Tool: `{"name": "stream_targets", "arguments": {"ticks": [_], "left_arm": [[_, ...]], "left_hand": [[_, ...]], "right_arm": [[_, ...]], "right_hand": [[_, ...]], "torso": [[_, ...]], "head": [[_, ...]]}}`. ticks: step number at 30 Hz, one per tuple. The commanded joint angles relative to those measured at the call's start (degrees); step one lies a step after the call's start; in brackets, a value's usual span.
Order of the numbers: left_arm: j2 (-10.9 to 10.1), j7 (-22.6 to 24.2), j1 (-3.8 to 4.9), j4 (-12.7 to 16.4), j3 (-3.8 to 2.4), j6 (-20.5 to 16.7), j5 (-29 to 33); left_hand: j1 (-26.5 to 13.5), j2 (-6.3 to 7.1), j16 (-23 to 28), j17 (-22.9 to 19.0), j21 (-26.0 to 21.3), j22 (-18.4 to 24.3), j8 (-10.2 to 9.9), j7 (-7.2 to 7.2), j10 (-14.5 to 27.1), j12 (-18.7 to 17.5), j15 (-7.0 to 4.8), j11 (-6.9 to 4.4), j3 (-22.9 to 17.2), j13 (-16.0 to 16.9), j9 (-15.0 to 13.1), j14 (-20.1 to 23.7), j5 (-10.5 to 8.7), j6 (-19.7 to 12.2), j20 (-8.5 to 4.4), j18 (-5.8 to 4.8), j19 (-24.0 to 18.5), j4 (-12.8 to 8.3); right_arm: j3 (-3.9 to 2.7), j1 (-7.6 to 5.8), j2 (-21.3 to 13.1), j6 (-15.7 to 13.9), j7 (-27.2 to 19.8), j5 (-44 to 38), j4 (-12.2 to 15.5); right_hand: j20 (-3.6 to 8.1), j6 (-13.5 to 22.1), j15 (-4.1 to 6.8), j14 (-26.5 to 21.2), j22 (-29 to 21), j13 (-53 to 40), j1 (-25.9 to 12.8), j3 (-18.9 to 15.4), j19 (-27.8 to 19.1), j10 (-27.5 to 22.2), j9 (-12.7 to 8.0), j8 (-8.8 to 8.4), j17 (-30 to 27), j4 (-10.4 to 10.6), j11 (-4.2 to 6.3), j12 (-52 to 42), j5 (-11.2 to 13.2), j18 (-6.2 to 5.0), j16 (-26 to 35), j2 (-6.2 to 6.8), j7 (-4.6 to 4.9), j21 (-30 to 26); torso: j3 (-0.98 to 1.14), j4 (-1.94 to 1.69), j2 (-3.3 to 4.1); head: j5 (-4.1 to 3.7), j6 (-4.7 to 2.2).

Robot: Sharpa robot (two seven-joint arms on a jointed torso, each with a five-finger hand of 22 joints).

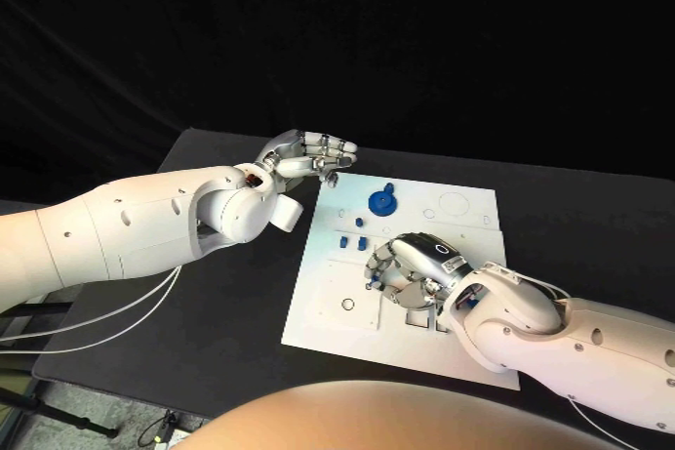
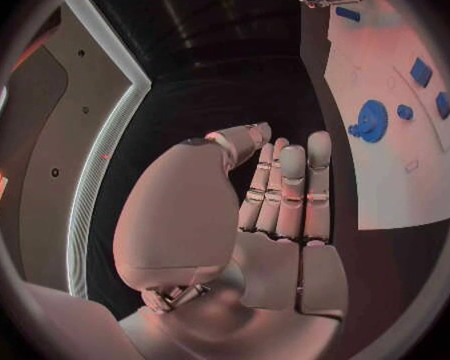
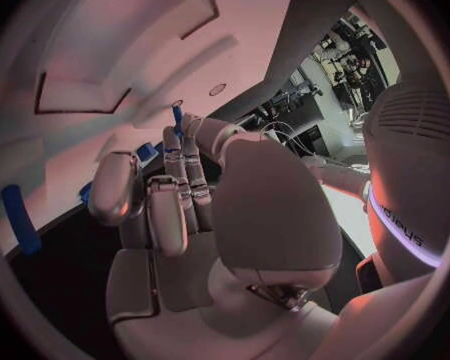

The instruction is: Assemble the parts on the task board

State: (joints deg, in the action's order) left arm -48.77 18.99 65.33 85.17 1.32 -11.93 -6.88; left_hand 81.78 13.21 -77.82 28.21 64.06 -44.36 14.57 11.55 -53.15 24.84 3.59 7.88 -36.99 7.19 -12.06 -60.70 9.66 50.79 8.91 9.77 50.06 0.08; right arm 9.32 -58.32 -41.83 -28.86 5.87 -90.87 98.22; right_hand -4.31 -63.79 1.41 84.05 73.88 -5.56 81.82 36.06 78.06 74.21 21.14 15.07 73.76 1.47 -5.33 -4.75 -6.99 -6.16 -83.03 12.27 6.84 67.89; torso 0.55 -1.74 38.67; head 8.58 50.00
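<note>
Right hand [image 1: 411,271] low over the white board [image 1: 317,313] at frame centre, pinching a small blue peg [image 3: 177,118] in its fingers; left hand [image 1: 307,157] empty, fingers apart, upper centre; round blue part [image 1: 382,200] seated, several blue pieces [image 1: 352,239] apparently unplaced.

The white left arm enters from the frame's left, its silver left hand [image 1: 309,157] upper centre, fingers straight and together, holding nothing. The silver right hand [image 1: 411,270] sits lower centre-right, fingers curled downward.
</note>
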Motion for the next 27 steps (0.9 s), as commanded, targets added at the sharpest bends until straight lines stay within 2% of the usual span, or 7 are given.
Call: {"name": "stream_targets", "arguments": {"ticks": [1,17,27], "left_arm": [[0.03,0.16,0.03,0.11,-0.05,1.16,-0.42],[-0.37,-0.19,0.03,0.2,-0.05,1.45,-0.58],[-0.42,-0.27,0.03,0.23,-0.05,1.49,-0.61]], "left_hand": [[-0.31,-0.26,-0.24,-0.04,-0.04,0.08,0.07,-0.11,0.41,0.32,0.11,0.08,0.11,0.0,0.05,0.12,0.16,-0.12,0.28,0.85,0.25,-0.35],[-0.39,-0.26,-0.23,-0.25,-0.04,0.09,0.16,-0.11,0.55,0.37,0.14,0.11,0.15,-0.01,0.05,0.28,0.14,-0.07,0.31,0.85,0.21,-0.39],[-0.42,-0.27,-0.24,-0.28,-0.05,0.09,0.21,-0.12,0.62,0.37,0.14,0.11,0.16,-0.02,0.04,0.33,0.13,-0.03,0.32,0.85,0.19,-0.4]], "right_arm": [[0.01,0.18,0.2,0.67,-0.05,-0.78,-0.06],[0.01,0.43,0.81,1.05,0.4,-1.4,-0.87],[0.02,0.45,1.46,3.17,1.49,-2.64,-1.5]], "right_hand": [[0.17,0.0,0.25,2.99,-0.05,-3.55,0.12,3.21,-0.42,3.04,0.08,-0.07,0.02,-3.56,2.56,-0.39,-0.16,0.74,-0.02,-0.66,0.23,-0.32],[0.14,0.07,0.21,3.01,0.08,-3.63,-0.06,3.28,-0.39,3.02,0.14,-0.12,0.12,-3.73,2.52,-0.32,-0.13,0.76,-0.09,-0.73,0.28,-0.2],[0.13,0.09,0.2,3.01,0.08,-3.67,-0.12,3.32,-0.41,3.01,0.17,-0.14,0.13,-3.8,2.51,-0.29,-0.12,0.76,-0.1,-0.76,0.3,-0.22]], "torso": [[0.03,-0.03,0.02],[-0.05,-0.04,-0.03],[-0.03,-0.04,0.0]], "head": [[0.05,0.0],[0.11,0.0],[0.15,0.0]]}}
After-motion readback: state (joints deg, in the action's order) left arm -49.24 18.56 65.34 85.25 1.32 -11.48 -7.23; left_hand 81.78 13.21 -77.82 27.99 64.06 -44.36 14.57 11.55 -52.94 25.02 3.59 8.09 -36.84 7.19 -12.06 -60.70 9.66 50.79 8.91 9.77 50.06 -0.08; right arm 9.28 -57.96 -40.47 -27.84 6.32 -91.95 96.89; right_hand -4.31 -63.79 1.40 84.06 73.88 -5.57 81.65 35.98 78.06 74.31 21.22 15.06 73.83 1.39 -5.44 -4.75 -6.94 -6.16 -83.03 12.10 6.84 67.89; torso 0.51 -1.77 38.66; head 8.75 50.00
